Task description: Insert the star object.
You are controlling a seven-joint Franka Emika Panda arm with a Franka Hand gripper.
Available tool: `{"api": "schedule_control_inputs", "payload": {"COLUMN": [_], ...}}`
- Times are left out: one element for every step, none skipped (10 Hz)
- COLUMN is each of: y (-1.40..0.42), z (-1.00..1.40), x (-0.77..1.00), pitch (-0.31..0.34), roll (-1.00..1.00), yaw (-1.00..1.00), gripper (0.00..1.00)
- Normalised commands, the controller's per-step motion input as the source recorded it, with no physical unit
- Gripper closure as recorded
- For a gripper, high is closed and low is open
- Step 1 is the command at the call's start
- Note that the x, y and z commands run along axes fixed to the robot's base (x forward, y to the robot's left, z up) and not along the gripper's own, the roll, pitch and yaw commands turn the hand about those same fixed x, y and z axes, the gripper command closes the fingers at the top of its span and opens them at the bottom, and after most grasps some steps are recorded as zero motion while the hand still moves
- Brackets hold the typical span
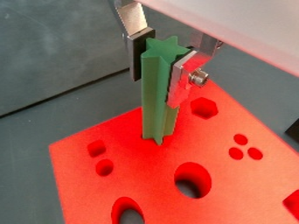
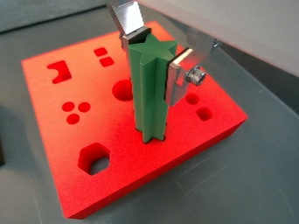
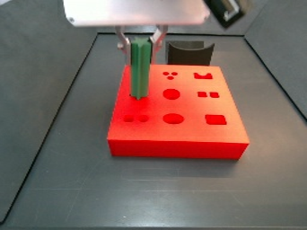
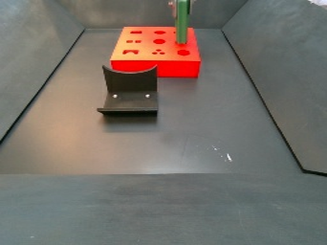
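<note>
The star object (image 1: 156, 96), a long bright green ridged peg, stands upright with its lower end on the red block (image 1: 246, 188). It shows in both wrist views (image 2: 149, 92) and both side views (image 3: 140, 70) (image 4: 182, 24). My gripper (image 1: 163, 51) is shut on the peg's upper end, one dark pad (image 1: 136, 58) on each side. In a side view the gripper (image 3: 142, 40) hangs over the block's (image 3: 180, 112) left part. The block (image 2: 82, 184) has several shaped holes. Whether the peg's tip sits in a hole or on the surface I cannot tell.
A dark grey curved holder (image 3: 191, 52) stands just behind the red block, and lies in front of it in a side view (image 4: 128, 91). Dark walls (image 4: 45, 81) ring the grey floor (image 4: 192, 144).
</note>
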Motion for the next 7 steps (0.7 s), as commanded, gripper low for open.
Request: {"api": "schedule_control_inputs", "payload": {"y": [0.0, 0.0, 0.0, 0.0, 0.0, 0.0, 0.0], "z": [-0.79, -0.72, -0.5, -0.46, -0.6, -0.77, -0.67], "x": [0.01, 0.02, 0.01, 0.06, 0.0, 0.0, 0.0], "pitch": [0.0, 0.0, 0.034, 0.0, 0.0, -0.027, -0.003], "roll": [0.0, 0.0, 0.01, -0.05, -0.07, -0.17, -0.14], "yaw": [-0.14, -0.14, -0.13, -0.19, -0.17, -0.12, -0.13], "gripper": [1.0, 1.0, 1.0, 1.0, 1.0, 1.0, 1.0]}}
